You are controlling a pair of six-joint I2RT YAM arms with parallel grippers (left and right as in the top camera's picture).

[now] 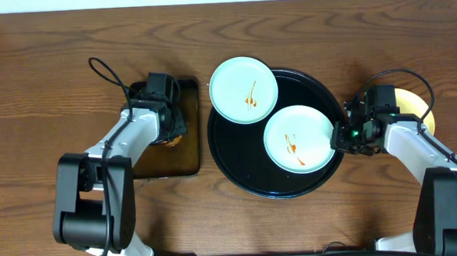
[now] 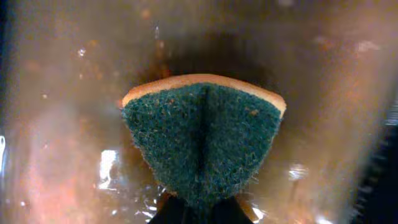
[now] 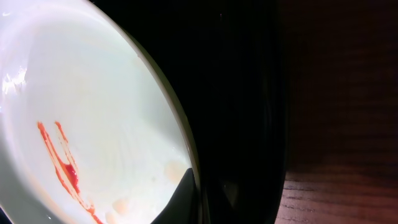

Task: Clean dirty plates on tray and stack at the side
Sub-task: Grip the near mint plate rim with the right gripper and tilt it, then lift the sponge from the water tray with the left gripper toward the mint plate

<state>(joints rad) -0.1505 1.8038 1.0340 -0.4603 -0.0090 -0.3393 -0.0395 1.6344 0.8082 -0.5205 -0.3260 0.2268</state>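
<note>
The round black tray (image 1: 238, 165) holds one mint-blue plate (image 1: 311, 127) with a reddish sauce streak. A second smeared mint-blue plate (image 1: 234, 84) overlaps the tray's far left rim. The pale yellow plate (image 1: 417, 102) lies on the table at the right, partly hidden by my right arm. My right gripper (image 1: 340, 135) is at the near plate's right rim. In the right wrist view its jaws (image 3: 199, 182) close across the rim of that plate (image 3: 106, 124), one finger inside it. My left gripper (image 1: 165, 123) is shut on a green-and-yellow sponge (image 2: 202, 134).
The left gripper hangs over a small rectangular dark tray (image 1: 187, 157) left of the round tray; its wet brown floor (image 2: 62, 124) fills the left wrist view. Bare wooden table (image 1: 38, 83) lies all around. A black cable (image 1: 104, 72) loops by the left arm.
</note>
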